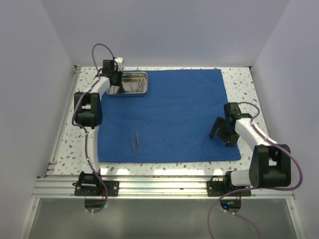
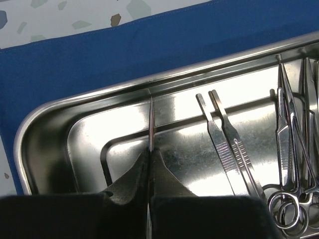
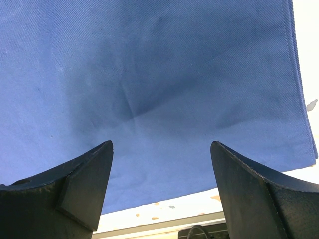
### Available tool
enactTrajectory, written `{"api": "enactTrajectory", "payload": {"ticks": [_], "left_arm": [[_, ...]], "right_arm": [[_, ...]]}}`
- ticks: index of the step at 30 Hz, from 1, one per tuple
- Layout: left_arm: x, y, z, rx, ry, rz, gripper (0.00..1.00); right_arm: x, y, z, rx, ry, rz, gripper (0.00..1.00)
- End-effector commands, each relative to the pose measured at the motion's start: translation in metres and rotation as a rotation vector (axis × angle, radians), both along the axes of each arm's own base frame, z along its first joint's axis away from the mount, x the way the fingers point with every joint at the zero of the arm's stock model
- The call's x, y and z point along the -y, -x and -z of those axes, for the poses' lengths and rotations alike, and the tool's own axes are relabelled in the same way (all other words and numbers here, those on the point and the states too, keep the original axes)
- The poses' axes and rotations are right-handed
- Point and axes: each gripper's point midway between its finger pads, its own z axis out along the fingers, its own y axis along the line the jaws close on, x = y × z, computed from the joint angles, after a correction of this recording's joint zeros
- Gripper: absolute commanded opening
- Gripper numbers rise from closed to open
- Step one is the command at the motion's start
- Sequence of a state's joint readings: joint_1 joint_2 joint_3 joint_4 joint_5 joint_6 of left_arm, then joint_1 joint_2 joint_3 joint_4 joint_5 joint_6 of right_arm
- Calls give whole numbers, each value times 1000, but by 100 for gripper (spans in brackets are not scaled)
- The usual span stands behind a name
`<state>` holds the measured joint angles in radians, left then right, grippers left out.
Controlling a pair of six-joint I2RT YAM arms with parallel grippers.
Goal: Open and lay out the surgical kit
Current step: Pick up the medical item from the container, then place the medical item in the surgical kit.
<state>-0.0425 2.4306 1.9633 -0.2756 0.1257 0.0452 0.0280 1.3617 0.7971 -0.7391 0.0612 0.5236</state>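
Your top view places everything. The blue cloth wrap (image 1: 179,109) lies spread flat on the speckled table (image 1: 239,79), with the steel tray (image 1: 144,83) on its far-left corner. Two thin tools lie on the cloth toward the near-left, too small there to name.

Only your left wrist view shows the grasp. The left gripper (image 2: 149,164) is pinched tight on a thin steel instrument (image 2: 150,124), seen edge-on, with its tip up near the tray's far wall. Beside it in the tray (image 2: 50,149) lie tweezers (image 2: 227,144), and further along are ring-handled instruments (image 2: 282,134). From above, the left gripper (image 1: 114,82) simply sits over the tray's left end.

Your right wrist view shows the right gripper (image 3: 162,164) spread wide, holding nothing, above bare cloth (image 3: 149,59). The top view puts it (image 1: 222,137) near the cloth's right side.

On edges, the cloth's near hem and right hem both show in the right wrist view, with a strip of table (image 3: 164,209) just past the near hem. Beyond the tray, a band of cloth (image 2: 99,55) runs before the tabletop (image 2: 60,15). The middle of the cloth between your arms is open.
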Motion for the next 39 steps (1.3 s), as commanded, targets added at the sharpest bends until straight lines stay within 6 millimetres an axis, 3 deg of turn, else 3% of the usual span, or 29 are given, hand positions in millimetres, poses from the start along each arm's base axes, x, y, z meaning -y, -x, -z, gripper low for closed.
{"api": "enactTrajectory", "payload": {"ticks": [1, 4, 7, 8, 11, 14, 19, 22, 25, 26, 27, 28, 29, 30, 31, 32, 34, 37, 39], "left_arm": [[6, 16, 7, -58, 11, -6, 0], [5, 9, -13, -32, 13, -28, 0], [5, 3, -44, -5, 33, -59, 0], [5, -3, -64, 31, 41, -67, 0], [5, -5, -100, 72, 83, -113, 0], [13, 3, -127, 90, 152, -145, 0], [24, 29, -150, 85, 163, -220, 0], [38, 58, -154, 41, 189, -231, 0], [61, 108, -138, -15, 124, -231, 0], [63, 138, -126, -54, 98, -237, 0], [63, 155, -120, -64, 65, -270, 0], [79, 176, -113, -92, 89, -276, 0], [74, 209, -99, -132, 87, -290, 0], [81, 228, -92, -152, 101, -283, 0], [78, 257, -66, -218, 105, -302, 0], [79, 270, -76, -198, 131, -296, 0], [80, 303, -64, -241, 123, -295, 0], [78, 334, -44, -294, 82, -301, 0], [77, 344, -39, -289, 55, -311, 0]], "right_arm": [[0, -14, -6, 43, 0, 7, 82], [-1, -12, -6, 45, -3, 3, 82], [-2, -12, -8, 55, -8, -2, 83], [-2, -12, -8, 58, -10, -1, 82], [-4, -11, -10, 65, -19, -5, 83], [-5, -14, -14, 83, -28, -8, 83], [-8, -17, -22, 109, -40, -28, 83], [-9, -17, -28, 128, -47, -35, 82], [-10, -18, -31, 142, -51, -43, 83], [-10, -19, -32, 146, -50, -44, 83], [-10, -19, -33, 148, -50, -48, 83], [-10, -19, -33, 152, -49, -46, 82], [-10, -20, -34, 157, -50, -44, 83], [-14, -19, -35, 160, -70, -51, 83], [-16, -19, -37, 169, -82, -54, 82], [-16, -19, -37, 175, -81, -54, 83], [-17, -16, -37, 184, -90, -59, 83], [-20, -11, -32, 178, -104, -62, 83], [-22, -11, -31, 188, -119, -65, 83]]}}
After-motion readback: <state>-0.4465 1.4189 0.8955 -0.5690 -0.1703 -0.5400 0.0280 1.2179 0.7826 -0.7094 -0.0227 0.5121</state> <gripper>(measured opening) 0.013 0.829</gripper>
